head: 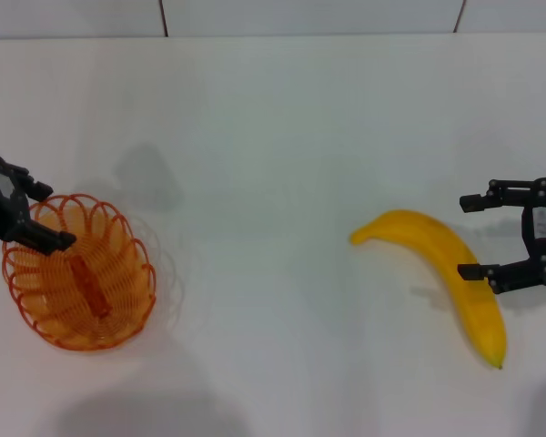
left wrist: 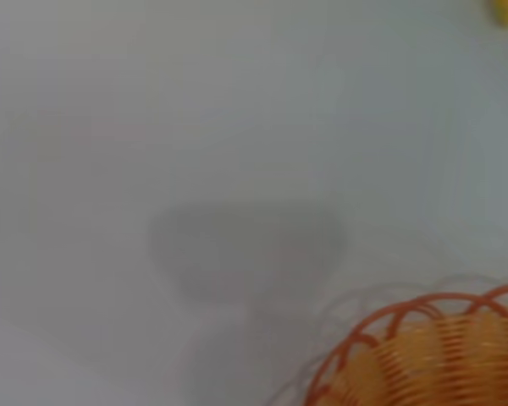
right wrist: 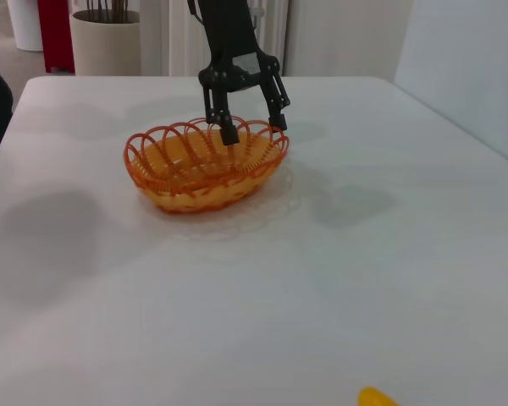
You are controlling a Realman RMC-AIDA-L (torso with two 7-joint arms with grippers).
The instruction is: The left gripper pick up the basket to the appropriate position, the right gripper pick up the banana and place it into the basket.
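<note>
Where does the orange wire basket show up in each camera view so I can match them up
Head view: the basket sits at the lower left on the table, the left gripper at its far-left rim.
Left wrist view: only part of its rim shows, at the lower right corner.
Right wrist view: it sits upper left of centre, the left gripper over its rim.
Shared landmark: the banana, a yellow tip in both wrist views.

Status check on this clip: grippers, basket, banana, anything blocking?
Left gripper open, fingers straddling the basket rim. Right gripper open beside the banana, lower finger at its edge. Banana on table, not gripped. Nothing between banana and basket.
</note>
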